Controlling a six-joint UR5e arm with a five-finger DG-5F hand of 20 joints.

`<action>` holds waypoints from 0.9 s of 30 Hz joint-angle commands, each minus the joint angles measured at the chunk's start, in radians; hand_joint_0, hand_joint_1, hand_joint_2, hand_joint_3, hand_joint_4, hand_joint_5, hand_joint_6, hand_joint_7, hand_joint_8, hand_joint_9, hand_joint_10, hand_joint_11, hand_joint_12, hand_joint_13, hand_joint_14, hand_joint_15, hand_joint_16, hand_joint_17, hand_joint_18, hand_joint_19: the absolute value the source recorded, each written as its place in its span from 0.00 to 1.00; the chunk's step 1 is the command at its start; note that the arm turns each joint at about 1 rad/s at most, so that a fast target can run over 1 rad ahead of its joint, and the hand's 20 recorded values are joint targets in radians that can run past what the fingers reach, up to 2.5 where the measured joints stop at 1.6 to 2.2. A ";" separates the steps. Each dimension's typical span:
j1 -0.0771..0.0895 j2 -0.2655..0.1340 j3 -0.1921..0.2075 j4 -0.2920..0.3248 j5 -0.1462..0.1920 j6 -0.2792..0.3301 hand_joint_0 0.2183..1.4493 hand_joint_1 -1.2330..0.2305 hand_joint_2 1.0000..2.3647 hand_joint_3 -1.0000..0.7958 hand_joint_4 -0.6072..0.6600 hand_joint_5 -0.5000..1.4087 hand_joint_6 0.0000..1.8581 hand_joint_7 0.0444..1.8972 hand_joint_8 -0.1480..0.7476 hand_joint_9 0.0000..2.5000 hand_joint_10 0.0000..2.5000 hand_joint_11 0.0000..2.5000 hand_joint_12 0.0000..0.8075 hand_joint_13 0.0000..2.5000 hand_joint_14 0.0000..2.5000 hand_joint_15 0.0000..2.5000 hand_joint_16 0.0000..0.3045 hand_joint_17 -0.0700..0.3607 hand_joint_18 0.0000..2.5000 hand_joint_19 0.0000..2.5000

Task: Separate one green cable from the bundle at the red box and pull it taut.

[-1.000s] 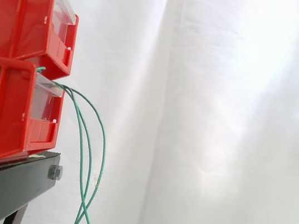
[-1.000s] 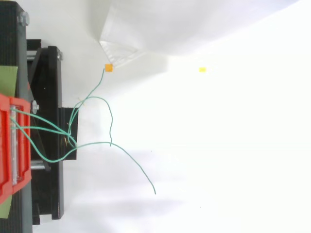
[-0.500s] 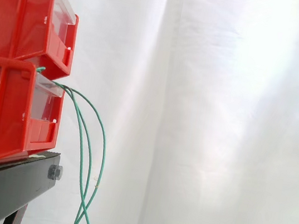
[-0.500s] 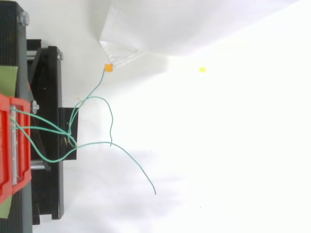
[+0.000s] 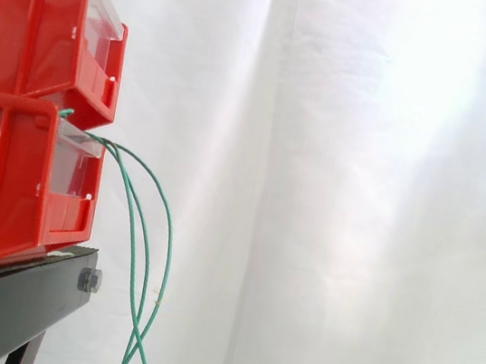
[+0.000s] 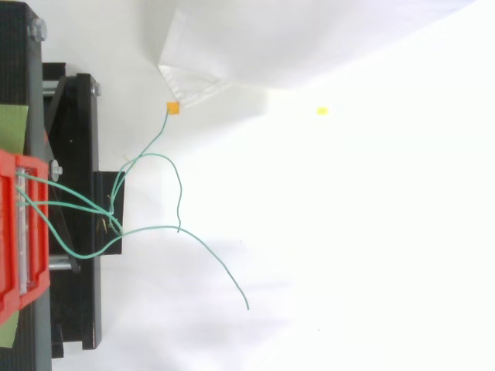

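Observation:
Two red bins [image 5: 26,104] are stacked on a black stand [image 5: 15,299] at the left of the side view. Several thin green cables [image 5: 148,250] come out from between the bins and hang down in loose curves, crossing near the bottom. From above, the green cables [image 6: 85,209] leave the red bin [image 6: 11,232] and meet in a bundle [image 6: 112,212] at the stand's edge. From there they fan out over the white floor. One cable ends at a small orange tag [image 6: 173,108]. Another trails to a free end [image 6: 247,308].
A white curtain [image 5: 359,199] hangs behind the work. A folded white sheet corner [image 6: 193,77] lies near the orange tag, and a small yellow mark [image 6: 322,110] sits on the floor. The black stand [image 6: 73,209] has bolts along its frame.
The looped cable in the top view has swayed a little to the right. Everything else stays put.

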State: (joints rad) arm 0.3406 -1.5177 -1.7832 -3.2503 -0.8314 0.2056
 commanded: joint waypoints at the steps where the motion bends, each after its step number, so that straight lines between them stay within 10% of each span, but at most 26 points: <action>1: 0.000 0.001 -0.001 0.000 0.000 0.000 0.25 0.34 0.00 0.28 0.64 0.18 0.27 0.39 0.37 0.52 0.01 0.28 0.43 0.53 0.01 0.32 0.16 0.42 0.36 0.32; 27: 0.000 0.001 -0.001 0.000 0.000 0.000 0.25 0.35 0.00 0.28 0.63 0.18 0.27 0.39 0.38 0.51 0.01 0.30 0.44 0.49 0.01 0.33 0.15 0.40 0.33 0.34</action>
State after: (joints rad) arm 0.3405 -1.5175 -1.7837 -3.2504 -0.8314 0.2056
